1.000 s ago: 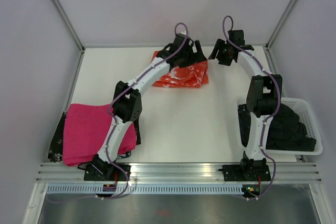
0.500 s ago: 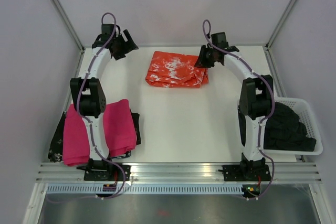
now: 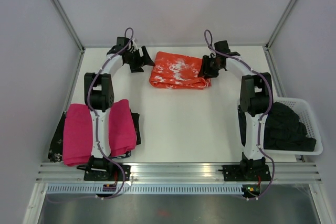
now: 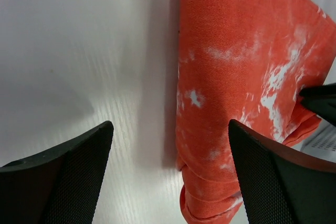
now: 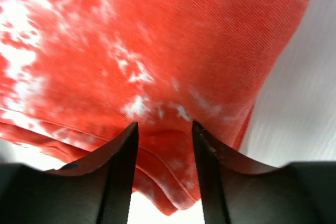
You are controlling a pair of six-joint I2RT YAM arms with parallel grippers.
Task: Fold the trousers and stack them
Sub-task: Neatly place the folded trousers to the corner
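My left tool (image 3: 143, 59) is spread wide, hovering just off the left edge of the trousers (image 3: 177, 71). They lie as a folded bundle on the worktop (image 3: 173, 124), midway along its far edge. The cloth is orange-red with white bleach-like blotches, and layered edges show along the near side. My right tool (image 3: 206, 68) sits at their right edge, its fingers (image 5: 118, 166) narrowed around the fold. Whether it's pinching I cannot tell.

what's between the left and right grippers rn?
Only the folded orange-red, white-blotched fabric trousers, lying on the white table; the top external view shows the left gripper and right gripper flanking their two ends.
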